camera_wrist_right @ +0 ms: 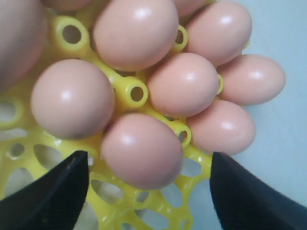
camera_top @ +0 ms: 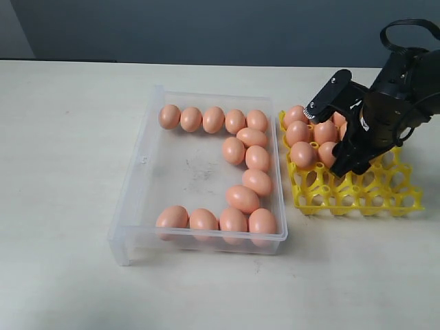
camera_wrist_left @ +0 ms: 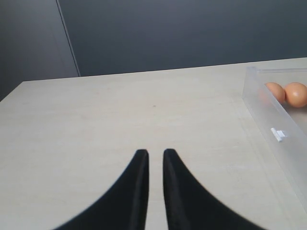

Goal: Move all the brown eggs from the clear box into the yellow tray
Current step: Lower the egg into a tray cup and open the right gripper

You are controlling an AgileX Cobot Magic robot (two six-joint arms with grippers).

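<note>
Lying in rows inside the clear box (camera_top: 135,187) on the desk (camera_top: 69,137) are most brown eggs (camera_top: 243,198); several more sit in the yellow tray (camera_top: 371,196) just beside it. The right pincer (camera_top: 324,139) hangs released over the tray, one egg between its fingers, untouched. The left pincer (camera_wrist_left: 156,158) is slightly open and empty, near the box.

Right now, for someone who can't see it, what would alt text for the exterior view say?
The robot's right gripper, jaws open, hangs over brown eggs seated in a yellow tray at right. Beside it, a clear box holds over a dozen more eggs on a table.
</note>
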